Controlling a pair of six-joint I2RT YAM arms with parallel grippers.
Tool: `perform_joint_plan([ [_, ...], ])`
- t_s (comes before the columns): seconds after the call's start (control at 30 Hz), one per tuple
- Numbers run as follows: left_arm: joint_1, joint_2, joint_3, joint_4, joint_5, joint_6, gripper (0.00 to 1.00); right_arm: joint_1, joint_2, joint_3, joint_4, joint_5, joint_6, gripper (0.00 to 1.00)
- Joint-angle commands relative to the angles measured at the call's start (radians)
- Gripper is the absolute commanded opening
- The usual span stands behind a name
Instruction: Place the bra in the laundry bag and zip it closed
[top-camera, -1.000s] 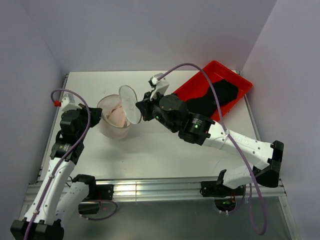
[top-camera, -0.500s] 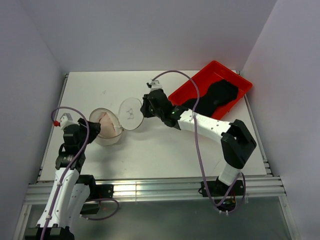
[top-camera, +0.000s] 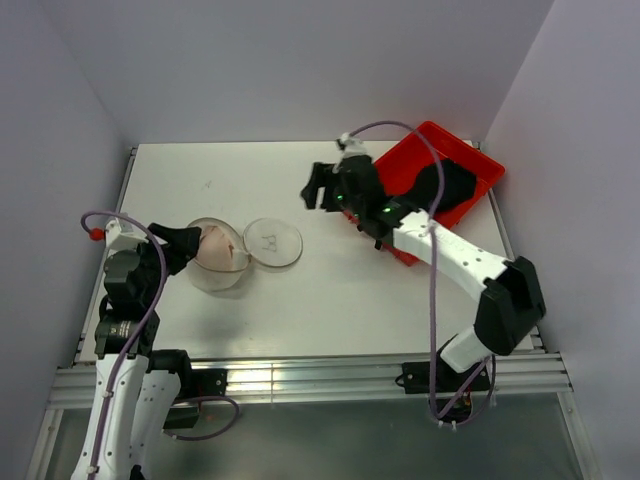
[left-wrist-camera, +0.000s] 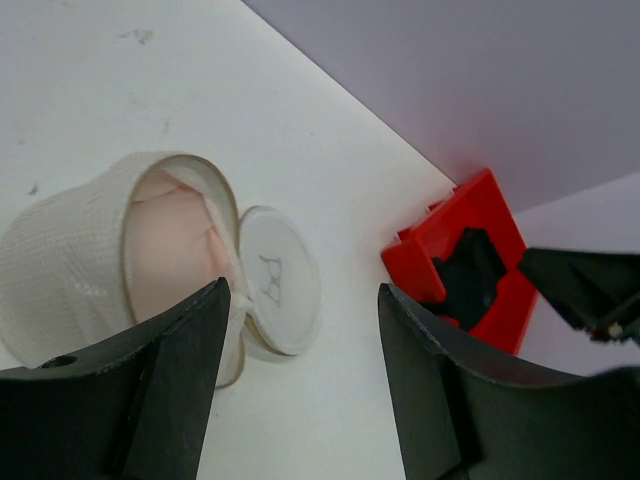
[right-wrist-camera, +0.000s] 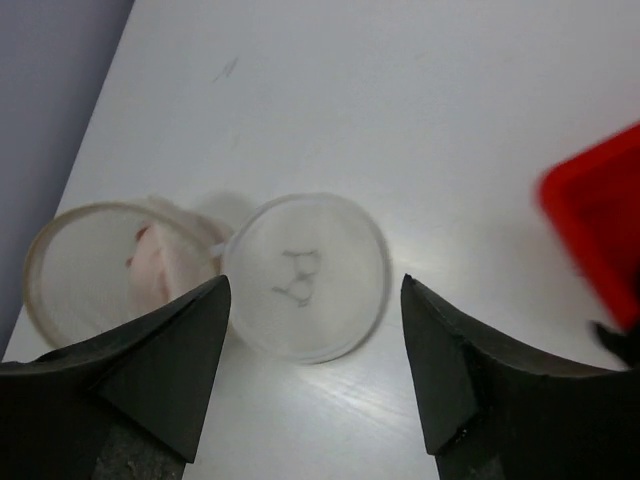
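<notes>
laundry bag (top-camera: 213, 270) on table (top-camera: 400, 290), mouth uncovered, pink bra (top-camera: 216, 248) inside. lid (top-camera: 273, 242) flat, touching bag's right side. left gripper (top-camera: 186, 240) just beside bag's left rim, jaws spread, empty. right gripper (top-camera: 318, 188) well right of bag, jaws wide, empty.

Left arm (top-camera: 116, 390): white shells on the long links, blk round joint housings btwn them. Right arm (top-camera: 455, 258): same build, white links w/ a chunky blk elbow block. Small green lights (top-camera: 385, 210) on its blk wrist section. Each arm has a thin lilac cable (top-camera: 433, 320) looping outside the links; the left one ends in a red connector (top-camera: 96, 232). Blk base mounts (top-camera: 190, 385) under both. Left hand (left-wrist-camera: 300, 295): two matte blk wedge-shaped fingers, smooth faces, a small round hole in one. Right hand (right-wrist-camera: 312, 288): approx identical blk wedge fingers, edges slightly rounded.
</notes>
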Motion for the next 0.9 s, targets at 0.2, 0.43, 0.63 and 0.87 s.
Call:
perform_joint_plan([
  [0.2, -0.041, 0.041, 0.093, 0.02, 0.506, 0.227, 0.67, -0.454, -0.119, -0.186, -0.09, 0.197, -0.025, 0.74],
  [0.43, -0.068, 0.068, 0.115, -0.023, 0.61, 0.335, 0.69, -0.66, 0.014, -0.171, -0.092, 0.191, -0.028, 0.79],
  [0.63, -0.091, 0.056, 0.058, 0.028, 0.607, 0.323, 0.69, -0.703, 0.164, -0.079, -0.106, 0.18, -0.015, 0.79],
  [0.87, -0.122, 0.055, 0.056, 0.026, 0.608, 0.332, 0.69, -0.742, 0.31, 0.024, -0.132, 0.119, 0.009, 0.78],
])
